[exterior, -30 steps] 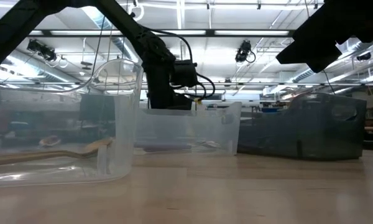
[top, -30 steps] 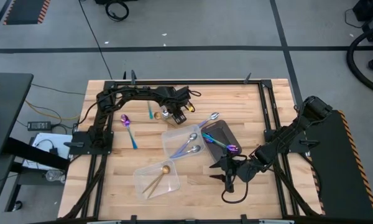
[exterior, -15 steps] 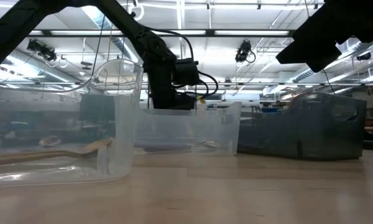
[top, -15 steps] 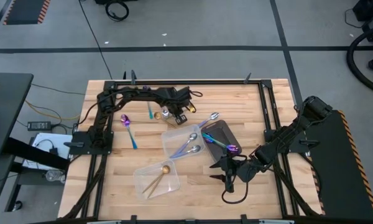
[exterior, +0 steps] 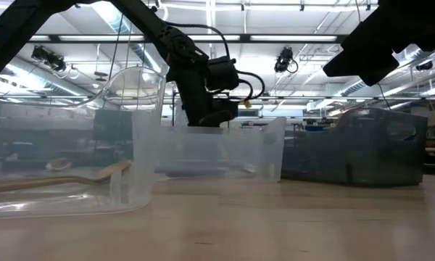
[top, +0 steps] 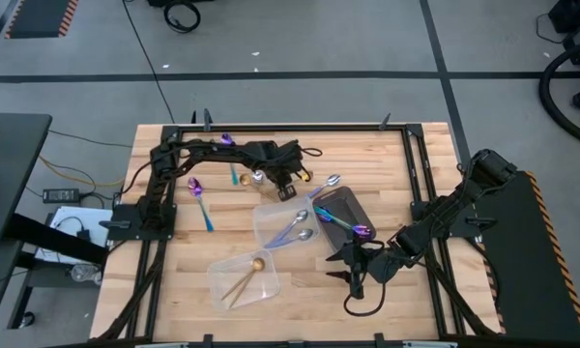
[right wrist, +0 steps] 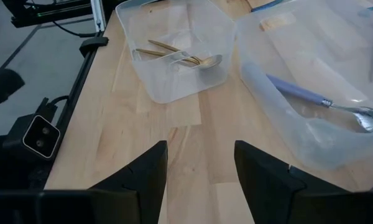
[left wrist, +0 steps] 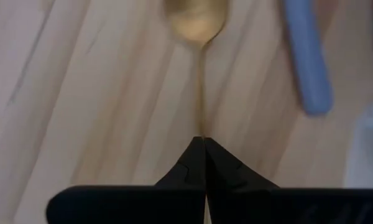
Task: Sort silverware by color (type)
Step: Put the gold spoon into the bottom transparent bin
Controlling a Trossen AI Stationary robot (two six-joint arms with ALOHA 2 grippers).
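a: from above, what changed at the far side of the table?

b: the left gripper [top: 288, 181] moved from beside the teal spoon [top: 233, 176] toward the dark tray [top: 353, 206], and a gold spoon's bowl still lies to the left of it.

a: and at table height?

b: the same arm sits slightly higher and nearer behind the clear tub [exterior: 217, 148]; its grip is hidden there.

a: the left wrist camera?

b: its fingers [left wrist: 193, 163] have pinched together on the gold spoon's [left wrist: 197, 25] thin handle, bowl pointing away over bare wood. so that spoon looks picked, probably bound for the tub holding gold ones [top: 245, 276].

a: right wrist?

b: the right gripper [right wrist: 199, 180] waits with fingers wide, unchanged, near that tub [right wrist: 174, 53].
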